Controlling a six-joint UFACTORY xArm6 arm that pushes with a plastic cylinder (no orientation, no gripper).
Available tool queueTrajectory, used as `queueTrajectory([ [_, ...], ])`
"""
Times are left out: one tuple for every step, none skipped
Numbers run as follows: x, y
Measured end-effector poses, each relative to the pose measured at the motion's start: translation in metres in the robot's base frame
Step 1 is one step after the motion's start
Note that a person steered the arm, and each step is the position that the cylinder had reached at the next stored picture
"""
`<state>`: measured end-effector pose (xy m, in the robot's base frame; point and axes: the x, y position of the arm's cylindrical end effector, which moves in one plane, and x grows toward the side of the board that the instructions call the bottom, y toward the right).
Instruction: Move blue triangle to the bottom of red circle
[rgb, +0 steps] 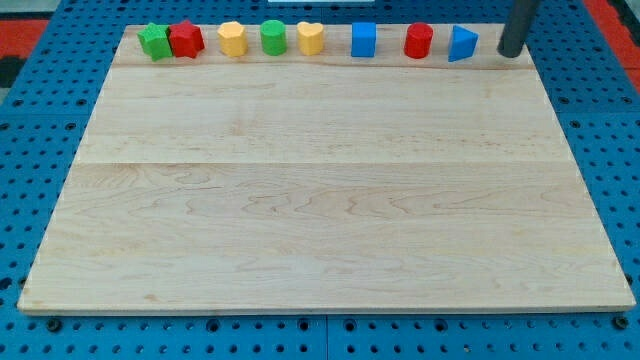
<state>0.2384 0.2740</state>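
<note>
A pale wooden worktop (320, 200) lay on a blue perforated base (40, 120) studded with holes; red surfaces showed at the far left and right corners.

The dark rod (518, 28) above the top right corner of the pale wooden bench (320, 200) is cut off by the view's top edge. The red star block (187, 39) partly overlaps the green block (154, 42), whose shape is unclear.

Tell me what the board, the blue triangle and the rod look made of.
Board: pale unfinished-looking wood, with visible grain and plank seams. Blue triangle: probably painted wood or plastic, with even, slightly glossy colour. Rod, with my tip to the triangle's right: dark, matte, possibly metal or plastic.
</note>
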Motion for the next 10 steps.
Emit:
queueTrajectory([
  [-0.034,-0.011],
  [-0.035,-0.076],
  [-0.035,-0.094],
  [-0.032,-0.091],
  [-0.031,-0.086],
  [-0.008,-0.085],
  [0.018,-0.085],
  [0.044,-0.085],
  [0.082,-0.088],
  [0.122,-0.096],
])
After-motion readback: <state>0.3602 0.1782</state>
